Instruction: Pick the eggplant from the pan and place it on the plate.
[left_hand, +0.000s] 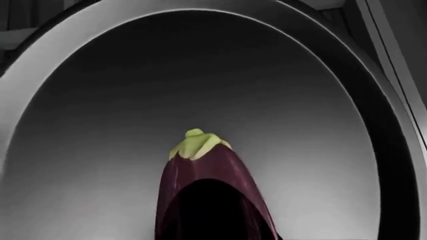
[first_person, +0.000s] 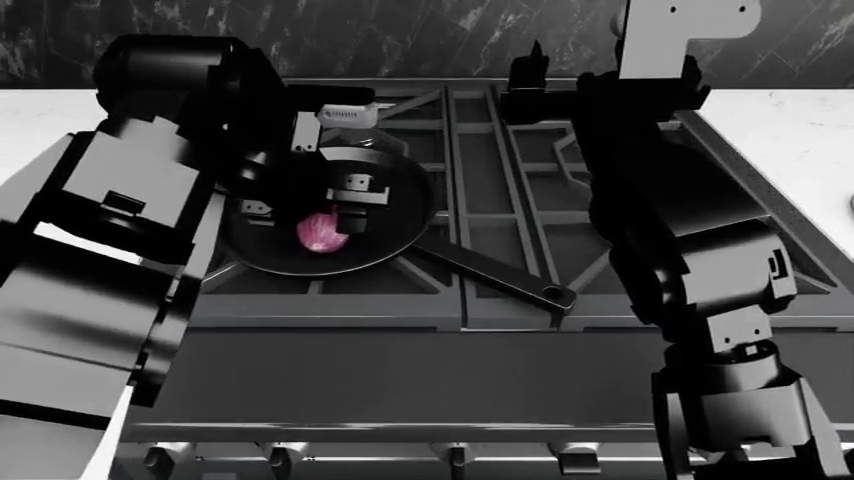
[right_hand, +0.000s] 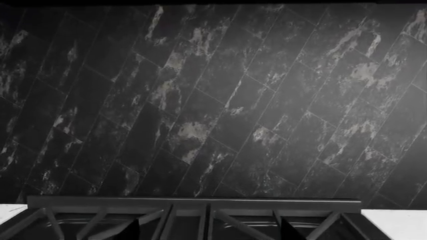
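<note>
Eggplant (first_person: 322, 234) lying in pan (first_person: 387, 246), left claw (first_person: 310, 203) straddling it, grip unclear, right claw's state hidden.

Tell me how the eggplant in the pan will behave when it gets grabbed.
The eggplant looks glossy and tapered in the left wrist view, so it may slip along its length under a squeeze. Its rounded body lying in the pan could well roll if nudged. It probably holds its shape; it shows no sagging.

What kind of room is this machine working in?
Most likely a kitchen, though a simulated one. A black pan holding an eggplant sits on a stove's cast-iron grates, with a white countertop on either side and a dark marbled tile wall behind.
</note>
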